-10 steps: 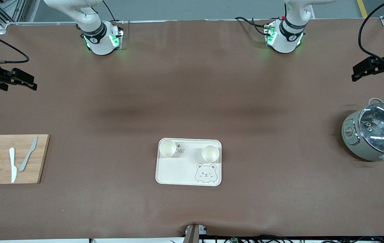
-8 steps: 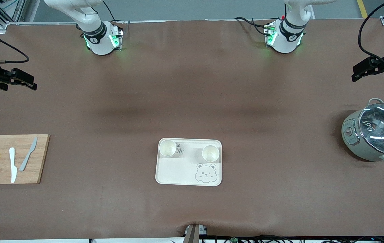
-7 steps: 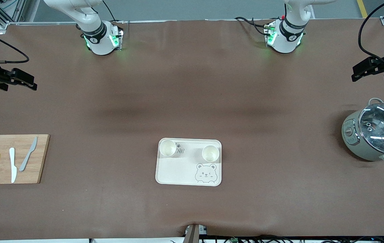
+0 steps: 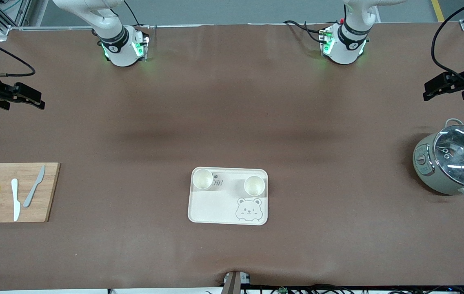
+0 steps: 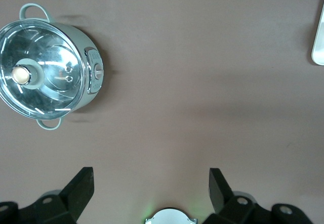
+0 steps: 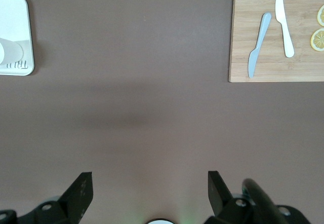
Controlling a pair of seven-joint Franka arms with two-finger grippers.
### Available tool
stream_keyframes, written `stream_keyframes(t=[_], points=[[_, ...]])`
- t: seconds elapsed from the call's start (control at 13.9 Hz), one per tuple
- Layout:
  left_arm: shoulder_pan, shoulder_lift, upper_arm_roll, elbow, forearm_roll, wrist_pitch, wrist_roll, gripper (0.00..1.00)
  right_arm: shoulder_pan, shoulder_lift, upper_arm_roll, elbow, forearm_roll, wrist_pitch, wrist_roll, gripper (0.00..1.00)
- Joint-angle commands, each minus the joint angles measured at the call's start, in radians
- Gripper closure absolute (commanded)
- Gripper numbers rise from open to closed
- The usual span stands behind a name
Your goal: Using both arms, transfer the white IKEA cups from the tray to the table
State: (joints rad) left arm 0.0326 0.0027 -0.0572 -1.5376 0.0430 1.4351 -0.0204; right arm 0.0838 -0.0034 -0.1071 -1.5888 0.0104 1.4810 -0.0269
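Front view: two white cups [image 4: 202,179] [image 4: 254,185] upright on bear tray [image 4: 215,210], seemingly empty; left claw [image 4: 434,87], right claw [image 4: 32,100] released.

Brown-covered table [image 4: 232,122], cream bear tray [image 4: 219,208] on it near the front camera, wooden cutting board [image 4: 48,192] toward the right arm's end, grey-green pot with glass lid [image 4: 431,175] toward the left arm's end, two robot bases at the edge farthest from the camera.

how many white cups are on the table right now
2. Both stand on the cream bear tray, along its edge farther from the front camera: one cup at the corner toward the right arm's end, the other cup toward the left arm's end. None looks hidden.
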Motion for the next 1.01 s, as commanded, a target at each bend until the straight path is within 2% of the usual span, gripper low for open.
stream_keyframes(t=[0.0, 0.22, 0.5, 0.79, 0.94], points=[[0.006, 0.023, -0.003, 0.031, -0.011, -0.005, 0.002, 0.0, -0.01, -0.006, 0.006, -0.003, -0.009, -0.001, -0.008, 0.0], [-0.005, 0.091, -0.004, 0.033, -0.014, 0.011, -0.004, 0.0, -0.012, -0.006, 0.004, -0.003, -0.009, -0.001, -0.008, 0.0], [-0.023, 0.206, -0.018, 0.036, -0.014, 0.103, -0.01, 0.0, -0.013, -0.004, 0.004, -0.003, -0.009, -0.001, -0.008, 0.0], [-0.074, 0.282, -0.027, 0.082, -0.018, 0.16, -0.012, 0.0, -0.013, 0.002, 0.004, 0.003, -0.009, 0.007, -0.008, 0.0], [-0.074, 0.328, -0.027, 0.114, -0.087, 0.166, -0.047, 0.0, -0.012, 0.011, 0.004, 0.006, -0.009, 0.01, -0.008, 0.0]])
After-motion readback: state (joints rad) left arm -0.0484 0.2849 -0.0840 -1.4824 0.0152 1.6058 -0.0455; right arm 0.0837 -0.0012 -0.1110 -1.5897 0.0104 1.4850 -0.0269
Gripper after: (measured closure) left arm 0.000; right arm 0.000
